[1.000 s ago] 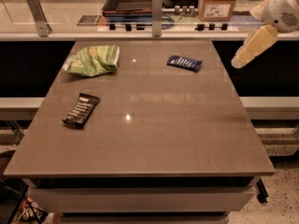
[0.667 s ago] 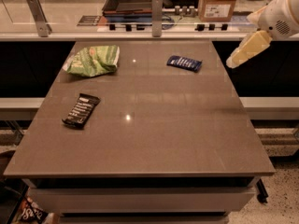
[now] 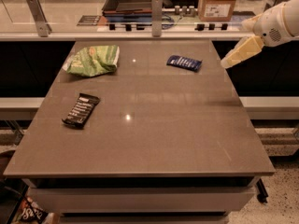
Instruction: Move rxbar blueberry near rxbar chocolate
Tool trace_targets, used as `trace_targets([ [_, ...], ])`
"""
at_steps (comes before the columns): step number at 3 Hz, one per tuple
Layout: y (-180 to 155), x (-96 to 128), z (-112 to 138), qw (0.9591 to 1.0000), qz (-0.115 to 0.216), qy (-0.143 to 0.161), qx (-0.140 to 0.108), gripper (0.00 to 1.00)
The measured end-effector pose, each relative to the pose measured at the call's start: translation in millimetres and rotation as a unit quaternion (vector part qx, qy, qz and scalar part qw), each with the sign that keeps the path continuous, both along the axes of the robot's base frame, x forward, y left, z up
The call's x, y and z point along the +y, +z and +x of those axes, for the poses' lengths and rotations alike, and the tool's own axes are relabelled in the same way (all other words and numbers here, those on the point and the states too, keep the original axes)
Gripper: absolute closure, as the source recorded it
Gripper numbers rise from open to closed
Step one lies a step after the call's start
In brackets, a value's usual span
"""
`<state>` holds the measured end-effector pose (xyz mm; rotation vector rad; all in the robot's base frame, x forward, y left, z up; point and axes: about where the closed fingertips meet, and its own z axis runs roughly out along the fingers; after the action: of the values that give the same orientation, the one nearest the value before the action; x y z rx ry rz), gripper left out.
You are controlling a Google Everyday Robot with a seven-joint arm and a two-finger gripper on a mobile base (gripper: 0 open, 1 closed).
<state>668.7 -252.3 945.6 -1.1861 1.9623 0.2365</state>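
The gripper [image 3: 227, 61] hangs in the air just off the table's [image 3: 187, 139] far right edge, angled down and to the left from the white arm [image 3: 279, 23] that enters at the upper right. Its pale fingers [image 3: 242, 51] are wide open, though from this angle they look like one tapering wedge, and they hold nothing.

The rxbar blueberry [image 3: 184, 62] lies flat on the far right part of the grey tabletop, near the gripper but apart from it (the tip is beside the table rather than over the bar). The rxbar chocolate [image 3: 81, 110] lies flat near the left edge, at about mid-depth, well apart from the blue bar. A crumpled green chip bag [image 3: 92, 59] sits at the far left corner, beyond the black bar. Behind the table, a cardboard box [image 3: 218, 2] stands on a counter.
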Motion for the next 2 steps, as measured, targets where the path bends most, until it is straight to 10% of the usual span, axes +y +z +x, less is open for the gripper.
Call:
trace_targets([
  [2, -11.9, 0.7, 7.1, 0.9998, 0.014, -0.004, 0.011, 0.00],
])
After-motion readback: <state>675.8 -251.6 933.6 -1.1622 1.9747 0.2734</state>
